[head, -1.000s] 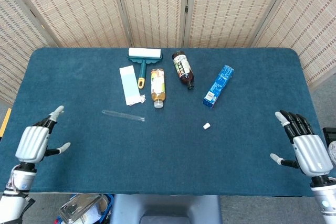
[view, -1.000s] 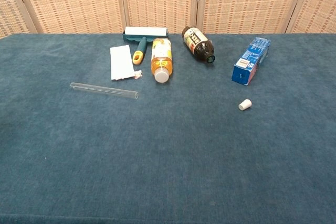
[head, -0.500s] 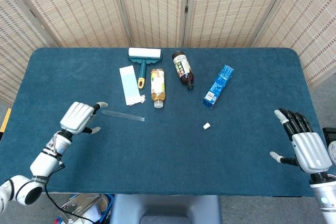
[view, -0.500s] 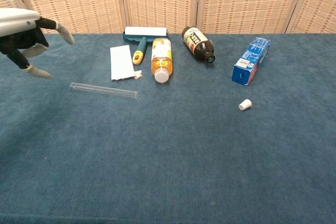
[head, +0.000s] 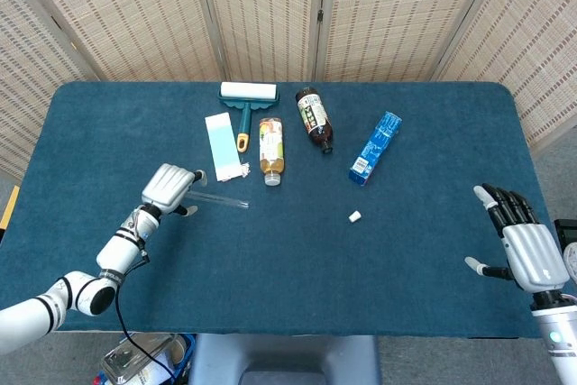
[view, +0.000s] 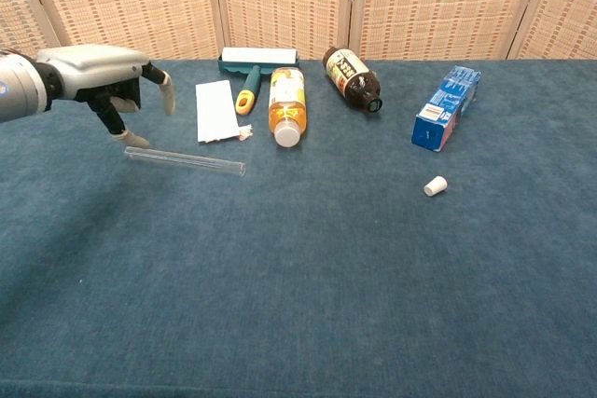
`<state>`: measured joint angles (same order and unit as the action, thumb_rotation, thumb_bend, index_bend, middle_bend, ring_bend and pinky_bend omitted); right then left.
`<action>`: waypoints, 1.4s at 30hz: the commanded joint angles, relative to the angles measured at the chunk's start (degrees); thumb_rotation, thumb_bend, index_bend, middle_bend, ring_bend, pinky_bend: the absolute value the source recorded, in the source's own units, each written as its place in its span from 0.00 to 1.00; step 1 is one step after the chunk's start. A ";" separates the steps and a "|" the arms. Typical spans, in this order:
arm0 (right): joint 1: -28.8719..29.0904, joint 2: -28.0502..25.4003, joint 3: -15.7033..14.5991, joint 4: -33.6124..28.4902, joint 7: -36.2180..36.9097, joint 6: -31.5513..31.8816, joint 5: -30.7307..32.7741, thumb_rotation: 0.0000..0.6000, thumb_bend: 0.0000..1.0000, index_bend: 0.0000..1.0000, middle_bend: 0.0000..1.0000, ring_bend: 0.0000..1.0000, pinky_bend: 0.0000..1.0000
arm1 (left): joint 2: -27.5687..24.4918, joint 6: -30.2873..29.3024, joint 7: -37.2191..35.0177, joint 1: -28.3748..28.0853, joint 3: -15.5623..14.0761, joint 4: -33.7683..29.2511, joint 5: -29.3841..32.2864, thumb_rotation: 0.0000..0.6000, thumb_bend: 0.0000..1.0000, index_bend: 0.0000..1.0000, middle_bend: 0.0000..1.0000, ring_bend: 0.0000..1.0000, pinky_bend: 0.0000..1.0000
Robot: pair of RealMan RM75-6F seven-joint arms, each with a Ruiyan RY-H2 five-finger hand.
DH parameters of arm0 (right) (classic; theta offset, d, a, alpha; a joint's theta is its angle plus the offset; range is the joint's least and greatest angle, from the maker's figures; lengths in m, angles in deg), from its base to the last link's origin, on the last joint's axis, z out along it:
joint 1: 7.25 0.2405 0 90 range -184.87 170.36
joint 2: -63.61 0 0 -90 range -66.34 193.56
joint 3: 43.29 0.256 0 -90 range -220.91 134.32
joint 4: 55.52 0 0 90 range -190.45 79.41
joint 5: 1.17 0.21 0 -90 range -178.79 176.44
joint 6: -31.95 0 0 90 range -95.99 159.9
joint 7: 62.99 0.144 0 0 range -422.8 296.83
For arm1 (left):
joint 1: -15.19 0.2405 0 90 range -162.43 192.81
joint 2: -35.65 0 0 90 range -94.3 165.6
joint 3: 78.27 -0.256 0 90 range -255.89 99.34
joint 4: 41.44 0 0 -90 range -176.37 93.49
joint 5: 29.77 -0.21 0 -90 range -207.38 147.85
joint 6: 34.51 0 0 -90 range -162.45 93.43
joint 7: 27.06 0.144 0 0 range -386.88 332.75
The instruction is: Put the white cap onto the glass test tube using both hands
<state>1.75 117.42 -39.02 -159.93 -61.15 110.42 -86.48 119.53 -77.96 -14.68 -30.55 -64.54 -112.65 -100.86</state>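
Observation:
The glass test tube (head: 219, 198) (view: 187, 161) lies flat on the blue table, left of centre. My left hand (head: 169, 187) (view: 110, 72) hovers over the tube's left end with fingers partly curled, holding nothing. The small white cap (head: 354, 217) (view: 435, 185) lies on its side right of centre, alone. My right hand (head: 526, 248) is open at the table's right front edge, far from the cap; the chest view does not show it.
At the back lie a lint roller (head: 246, 96), a white card (head: 223, 145), an amber bottle (head: 271, 150), a dark bottle (head: 314, 119) and a blue carton (head: 375, 148). Woven screens close off the back.
My left hand has travelled from the front left edge toward the table's middle and now sits above the tube's left end. The right hand has barely moved.

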 commanded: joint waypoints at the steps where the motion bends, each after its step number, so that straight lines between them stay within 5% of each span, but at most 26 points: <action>1: 0.06 0.03 0.04 0.27 0.24 -0.14 0.21 1.00 0.00 0.00 0.05 0.04 0.03 | 1.69 1.87 1.81 -1.78 0.01 1.51 2.61 1.00 0.23 0.42 1.00 1.00 1.00; 26: -0.58 -0.34 -0.13 2.14 2.55 -0.09 1.60 1.00 0.00 0.00 0.06 0.06 0.03 | 10.25 7.64 12.69 -11.02 -1.44 9.12 19.65 1.00 0.31 0.47 1.00 1.00 1.00; 42: -1.16 -0.70 -0.19 2.38 3.09 0.37 1.95 1.00 0.00 0.00 0.06 0.07 0.03 | 12.41 7.99 15.41 -13.17 -3.82 12.08 25.15 1.00 0.32 0.48 1.00 1.00 1.00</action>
<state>0.59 116.73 -39.21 -157.55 -58.06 110.79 -84.53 131.84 -69.97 0.65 -43.65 -68.25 -100.68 -75.82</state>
